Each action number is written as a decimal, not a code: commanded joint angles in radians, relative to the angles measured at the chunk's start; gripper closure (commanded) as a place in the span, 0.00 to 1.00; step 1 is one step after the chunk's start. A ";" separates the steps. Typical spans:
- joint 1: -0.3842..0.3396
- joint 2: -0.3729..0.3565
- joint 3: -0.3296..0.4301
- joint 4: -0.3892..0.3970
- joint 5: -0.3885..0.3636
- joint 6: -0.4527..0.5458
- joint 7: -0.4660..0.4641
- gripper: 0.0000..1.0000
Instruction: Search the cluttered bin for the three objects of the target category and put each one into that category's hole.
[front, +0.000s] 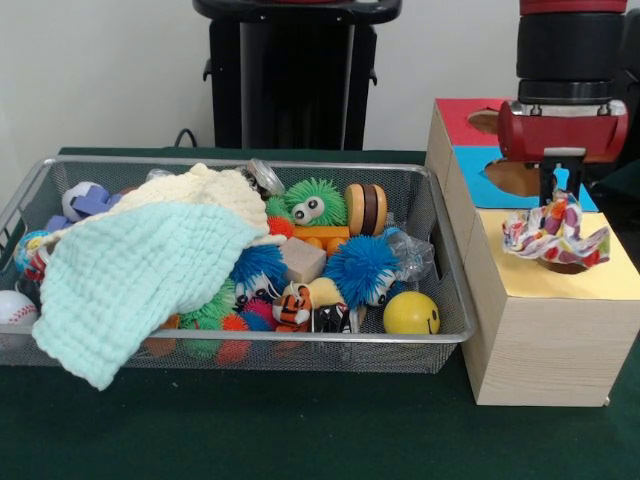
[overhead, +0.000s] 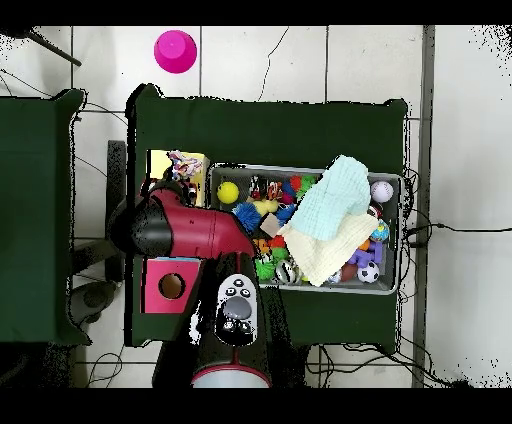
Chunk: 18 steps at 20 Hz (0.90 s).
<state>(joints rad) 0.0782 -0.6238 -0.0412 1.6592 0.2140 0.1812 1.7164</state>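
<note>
The gripper (front: 561, 196) hangs over the yellow section (front: 560, 280) of the wooden sorting box (front: 540, 340), its black fingers pinched on the top of a patterned fabric scrunchie (front: 555, 236). The scrunchie's lower folds spread over the yellow section's hole, which is mostly covered by the cloth. Behind it along the box top lie a blue section (front: 475, 172) and a red section (front: 458, 118), each with a hole partly hidden by the red wrist.

Just beside the box stands the wire mesh bin (front: 425, 205), crowded with toys. A pale green cloth (front: 130, 280) drapes over its front rim, a cream knitted cloth (front: 200, 190) lying behind it. Among the clutter sit a yellow smiley ball (front: 411, 313), a blue fuzzy ball (front: 360, 268), a green fuzzy toy with eyes (front: 314, 203), a wooden block (front: 301, 260) and a baseball (front: 14, 307).

Bin and box rest on a dark green table cover (front: 300, 430). Seen from overhead, the table stands on a pale tiled floor (overhead: 300, 60), with a pink cup-like object (overhead: 175, 50) beyond the table and cables trailing round its edges. A white wall (front: 100, 70) rises behind.
</note>
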 joint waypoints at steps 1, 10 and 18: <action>-0.045 0.020 0.112 0.107 0.068 0.058 0.231 1.00; -0.036 0.028 0.100 0.101 0.089 0.067 0.217 1.00; -0.037 0.026 0.105 0.105 0.106 0.081 0.217 0.00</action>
<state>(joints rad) 0.0610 -0.6248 -0.0155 1.7082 0.2669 0.1809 1.7164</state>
